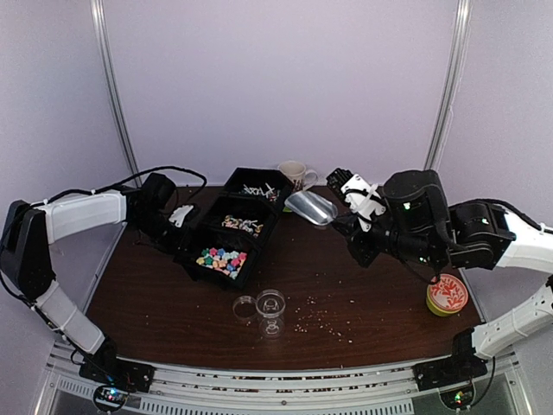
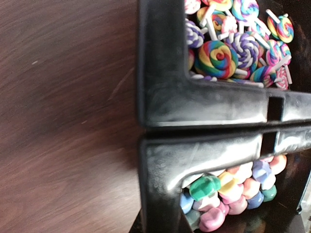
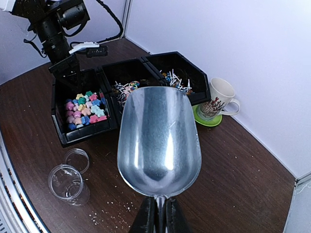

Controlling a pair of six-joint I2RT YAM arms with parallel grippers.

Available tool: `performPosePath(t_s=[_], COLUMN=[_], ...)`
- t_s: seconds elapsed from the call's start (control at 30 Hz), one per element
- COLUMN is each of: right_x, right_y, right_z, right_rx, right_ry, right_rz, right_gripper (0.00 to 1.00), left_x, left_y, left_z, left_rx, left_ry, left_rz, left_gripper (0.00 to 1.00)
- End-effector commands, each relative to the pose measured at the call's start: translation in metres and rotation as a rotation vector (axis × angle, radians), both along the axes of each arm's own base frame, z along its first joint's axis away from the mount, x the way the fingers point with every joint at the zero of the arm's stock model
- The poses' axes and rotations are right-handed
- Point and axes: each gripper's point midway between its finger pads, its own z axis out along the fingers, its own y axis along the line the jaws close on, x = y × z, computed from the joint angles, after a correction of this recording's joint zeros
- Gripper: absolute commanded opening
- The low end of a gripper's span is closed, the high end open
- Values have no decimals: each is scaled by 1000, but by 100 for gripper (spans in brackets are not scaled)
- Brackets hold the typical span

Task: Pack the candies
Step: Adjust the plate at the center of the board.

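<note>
Steel scoop (image 3: pixel 159 136), empty, handle clamped tight in right gripper (image 3: pixel 159 216). At edge of 3 black bins (image 1: pixel 207 237) of candies (image 1: pixel 222 258): left gripper (image 1: pixel 180 215), closed.

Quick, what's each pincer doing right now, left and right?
Left pincer: closed, apparently clamped on the rim of the black bin.
Right pincer: closed on the handle of the empty metal scoop.

No readable text, brand or number shows anywhere. The mug (image 3: pixel 216 99) just beside the black bins (image 3: pixel 108 127) bears a reddish branching motif. The round tin (image 1: pixel 448 294), well apart from them, carries an orange pattern, possibly purely ornamental.
</note>
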Motion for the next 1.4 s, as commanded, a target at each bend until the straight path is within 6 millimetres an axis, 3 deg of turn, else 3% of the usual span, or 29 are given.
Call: performPosePath(t_s=[0.0,0.27,0.57,0.87,0.97,1.07,1.17,1.23,1.37], right_x=[8,10,10,9,9,9,9,9,8], right_y=[-18,-22,-20,-17,-17,-17,-16,-15,-11], right_z=[18,13,14,12,12,11,10,10,9], right_rx=[84,87,88,85,83,80,76,73,55], right_ry=[-52,-64,-64,-55,-54,-51,-50,-49,-44], right_rz=[-90,-114,-101,-94,-92,-90,-88,-85,-71], right_gripper=[0,0,0,0,0,0,0,0,0], left_x=[27,11,5,6,3,0,0,3,9], left_y=[-49,-75,-90,-87,-89,-94,-93,-85,-66], left_z=[88,113,114,98,101,117,109,92,79], left_rx=[-341,-590,-769,-712,-738,-844,-745,-608,-438], left_ry=[-267,-239,-161,-123,-109,-98,-101,-113,-131], left_rz=[-124,-206,-237,-210,-217,-216,-215,-190,-119], left_gripper=[0,0,0,0,0,0,0,0,0])
